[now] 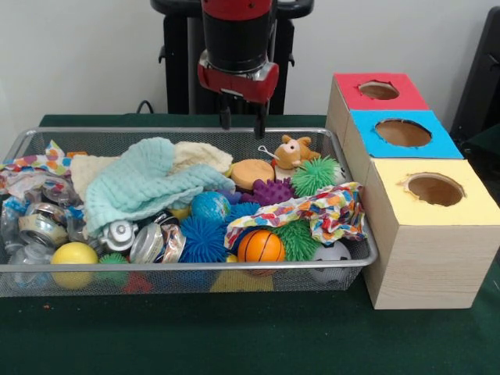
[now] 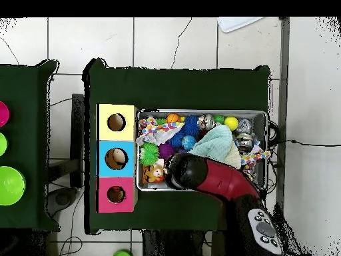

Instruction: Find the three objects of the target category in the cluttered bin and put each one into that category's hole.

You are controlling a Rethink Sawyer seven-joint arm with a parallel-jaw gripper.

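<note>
— Orange plush first: we see the tiger (image 1: 294,151) lying on top of the clutter at the back of the wire-mesh bin (image 1: 195,277), toward the end nearest the wooden box (image 1: 426,258). Nothing covers it.

— How do we expect it to handle?

— Light and soft, we judge. It should squash under the fingers and not slip, so a pinch across the round body is the safest hold; the thin loop by its head looks too flimsy to trust.

— And the gripper (image 1: 243,119)?

— It hangs above the bin's back rim, just beside the tiger on the side away from the box, with its two dark fingers apart and nothing between them.

— What crowds the tiger?

— A green spiky ball (image 1: 316,175) sits just beside it toward the box, a purple spiky ball (image 1: 272,191) in front, and a tan round disc (image 1: 251,173) touching or nearly so.

— Where does it go?

— Into the red-topped hole (image 1: 379,91), the box's farthest one from us, close behind the tiger. We cannot find the duck or the cream toy; the mint cloth (image 1: 141,187) may hide them.
</note>
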